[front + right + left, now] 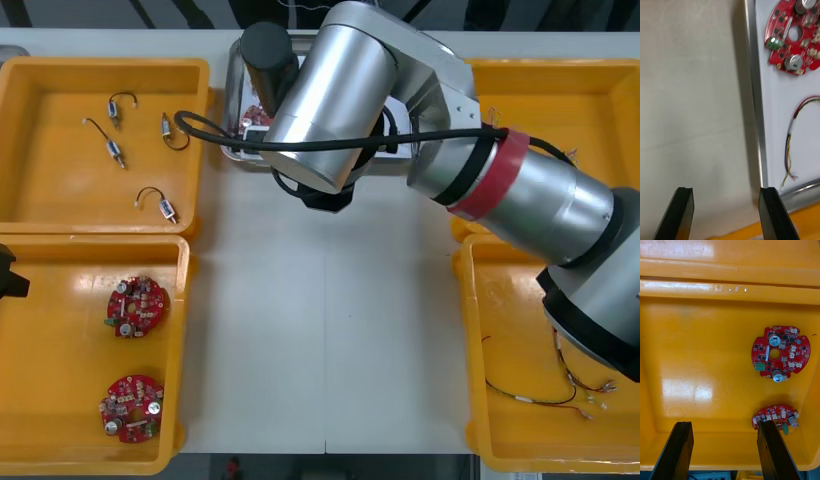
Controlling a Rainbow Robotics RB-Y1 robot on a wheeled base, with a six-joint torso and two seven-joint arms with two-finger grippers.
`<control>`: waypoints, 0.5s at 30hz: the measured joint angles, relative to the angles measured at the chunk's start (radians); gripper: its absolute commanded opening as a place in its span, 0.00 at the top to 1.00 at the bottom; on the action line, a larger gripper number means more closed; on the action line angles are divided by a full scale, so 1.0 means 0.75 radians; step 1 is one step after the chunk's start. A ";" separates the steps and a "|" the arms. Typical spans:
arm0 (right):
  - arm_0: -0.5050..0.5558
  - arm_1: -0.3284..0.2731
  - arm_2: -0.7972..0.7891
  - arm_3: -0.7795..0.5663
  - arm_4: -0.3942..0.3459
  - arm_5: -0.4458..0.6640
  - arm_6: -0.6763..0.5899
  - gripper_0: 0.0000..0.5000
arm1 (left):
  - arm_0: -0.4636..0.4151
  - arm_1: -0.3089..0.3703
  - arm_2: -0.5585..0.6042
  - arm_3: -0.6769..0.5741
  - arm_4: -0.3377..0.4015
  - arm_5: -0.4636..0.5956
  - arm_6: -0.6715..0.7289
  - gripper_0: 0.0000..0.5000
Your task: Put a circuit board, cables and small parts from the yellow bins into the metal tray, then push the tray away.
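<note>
My right arm reaches across the table to the metal tray at the far middle. My right gripper is open over bare table, with one finger near the tray's rim. Inside, on the white floor, lie a round red circuit board and a red and yellow cable. My left gripper hangs open and holds nothing, above the near left yellow bin, where two circuit boards lie.
The far left bin holds several small metal parts. The near left bin has two boards. Cables lie in the near right bin. A bin's edge lies close to the right fingers.
</note>
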 measured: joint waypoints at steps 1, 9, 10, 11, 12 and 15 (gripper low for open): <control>0.031 0.000 -0.033 -0.061 0.007 0.068 0.000 0.00 | 0.000 0.000 0.000 0.000 0.000 0.000 0.000 0.00; 0.257 0.000 -0.303 -0.410 0.010 0.295 -0.003 0.00 | 0.001 0.000 0.000 -0.001 0.000 0.000 0.000 0.00; 0.282 0.000 -0.334 -0.448 0.010 0.295 -0.005 0.00 | 0.001 0.000 0.000 -0.001 0.000 0.000 0.000 0.00; 0.304 0.000 -0.362 -0.492 0.010 0.295 -0.010 0.00 | 0.001 0.000 0.000 -0.001 0.000 0.000 0.000 0.00; 0.326 0.000 -0.389 -0.535 0.010 0.295 -0.016 0.00 | 0.001 0.000 0.000 -0.001 0.000 0.000 0.000 0.00; 0.389 -0.002 -0.466 -0.663 0.006 0.295 -0.049 0.00 | 0.001 0.000 0.000 -0.001 0.000 0.000 0.000 0.00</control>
